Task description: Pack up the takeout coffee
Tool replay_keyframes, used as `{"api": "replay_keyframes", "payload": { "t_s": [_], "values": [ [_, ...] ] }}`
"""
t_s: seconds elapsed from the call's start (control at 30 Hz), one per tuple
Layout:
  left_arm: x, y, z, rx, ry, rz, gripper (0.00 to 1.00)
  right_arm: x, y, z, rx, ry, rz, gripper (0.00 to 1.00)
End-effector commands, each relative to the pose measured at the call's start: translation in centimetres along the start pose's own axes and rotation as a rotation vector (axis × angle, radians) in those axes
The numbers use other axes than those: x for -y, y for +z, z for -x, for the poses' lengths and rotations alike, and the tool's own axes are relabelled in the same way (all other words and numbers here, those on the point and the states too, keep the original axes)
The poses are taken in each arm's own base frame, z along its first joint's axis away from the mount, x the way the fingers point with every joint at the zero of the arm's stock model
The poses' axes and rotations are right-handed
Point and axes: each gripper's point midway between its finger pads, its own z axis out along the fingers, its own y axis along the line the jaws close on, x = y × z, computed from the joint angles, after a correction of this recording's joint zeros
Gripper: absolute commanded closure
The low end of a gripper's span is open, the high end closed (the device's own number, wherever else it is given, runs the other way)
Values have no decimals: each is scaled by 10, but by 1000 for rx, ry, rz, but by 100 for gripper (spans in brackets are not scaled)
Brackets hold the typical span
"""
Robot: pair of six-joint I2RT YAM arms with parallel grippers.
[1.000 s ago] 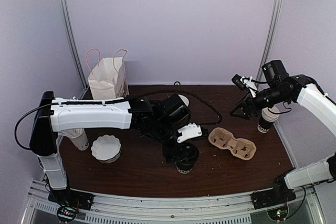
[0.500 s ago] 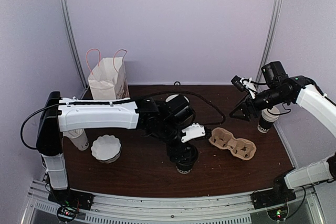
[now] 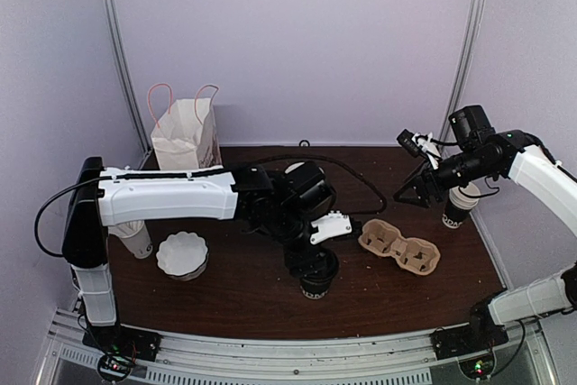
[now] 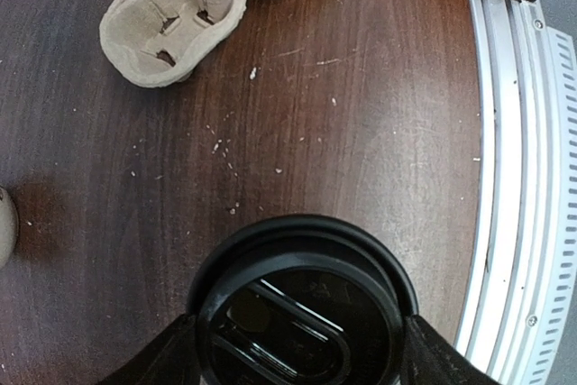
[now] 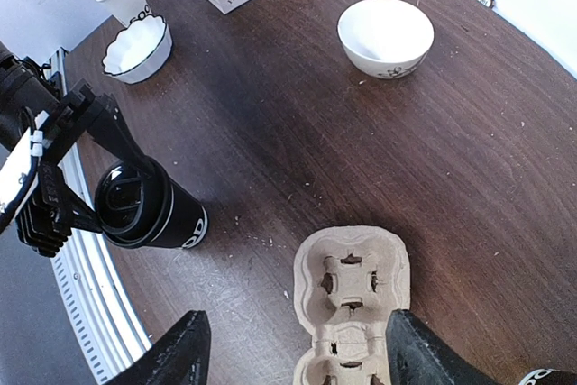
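The left claw point(image 3: 314, 263) is pinching the takeout coffee point(image 4: 302, 313) at its lidded top, the cup standing on the worktop point(image 3: 225, 299) near the front edge. The right claw point(image 3: 413, 192) is hanging spread wide above the pulp carrier point(image 3: 399, 248).

- My left arm point(image 3: 162, 197): long white shell, black joints, black upright post.
- A black cable point(image 3: 353, 179) loops from its wrist; another curves at the shoulder.
- My left gripper point(image 3: 315, 266) is black, with a white plastic piece point(image 3: 330, 226) beside it.
- My right arm point(image 3: 545, 173): white shells, black joints, a black camera block point(image 3: 471, 123).
- My right gripper point(image 3: 413, 196) has black wedge fingers point(image 5: 185, 353) and white ties.
- Green and red lights dot my base boards point(image 3: 475, 367).
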Motion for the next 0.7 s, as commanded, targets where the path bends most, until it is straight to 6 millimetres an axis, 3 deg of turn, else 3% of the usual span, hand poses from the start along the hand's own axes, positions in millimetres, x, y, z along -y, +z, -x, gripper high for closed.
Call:
{"api": "replay_keyframes", "payload": {
  "t_s": [0.0,0.17,0.4,0.67],
  "values": [
    [-5,-9,11,25,-6,26,32,1,-2,3,20,-9,-6,30],
    [-27,-19,22,58,-29,78,32,2,-3,2,20,-13,-16,30],
    [-89,-31,43,114,-113,167,33,7,-4,1,16,-13,-49,30],
    [-151,-17,59,152,-184,290,33,11,-7,1,18,-8,-72,30]
  ]
}}
